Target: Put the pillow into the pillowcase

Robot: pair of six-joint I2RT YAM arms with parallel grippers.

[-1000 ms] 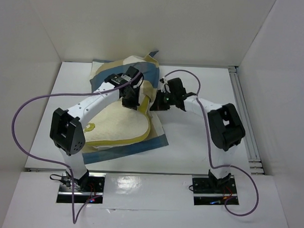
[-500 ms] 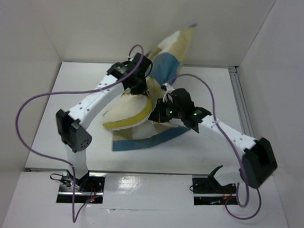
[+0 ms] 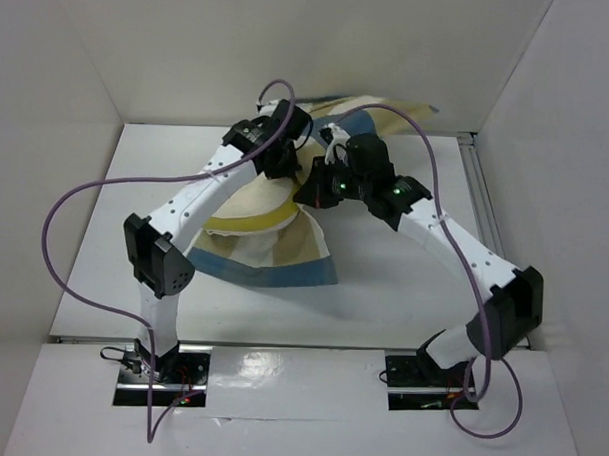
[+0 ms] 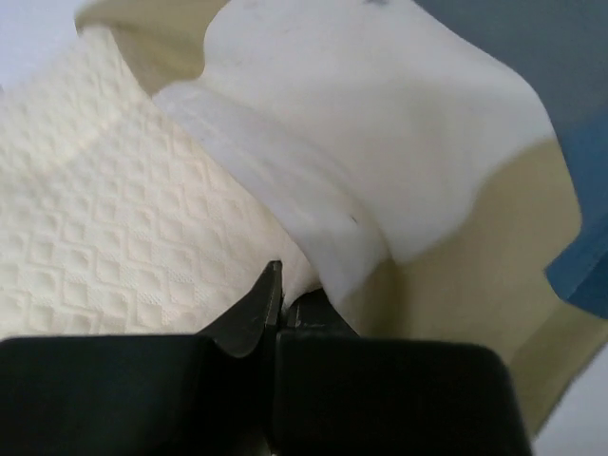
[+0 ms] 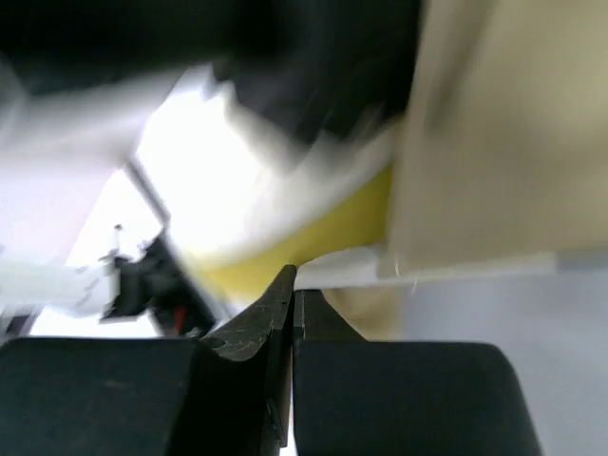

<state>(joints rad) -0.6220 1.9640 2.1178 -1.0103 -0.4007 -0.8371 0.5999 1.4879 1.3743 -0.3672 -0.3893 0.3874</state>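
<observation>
Your table point(image 3: 413, 282) has walls point(image 3: 79, 100) at 9, 12 and 3 o'clock, and open tabletop shows at 3 to 5 o'clock of the cloth. The pillowcase point(image 3: 283, 259) is held up toward 12 o'clock. Its long axis runs 7 to 1 o'clock and its lower hem is on the table. The pillow point(image 3: 247, 208) sits among its folds, at 8 o'clock of both grippers. The left gripper point(image 3: 284, 167) pinches pillowcase fabric. The right gripper point(image 3: 318, 188), just beside it, is closed, but blur hides any hold.

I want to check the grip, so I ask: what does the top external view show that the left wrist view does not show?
Only top external: the right gripper, most of the table, the pillowcase lifted at the back. Only left wrist: diamond quilting on the pillow, the left gripper shut on a white pillowcase fold. Both: pillow, pillowcase, left gripper.
</observation>
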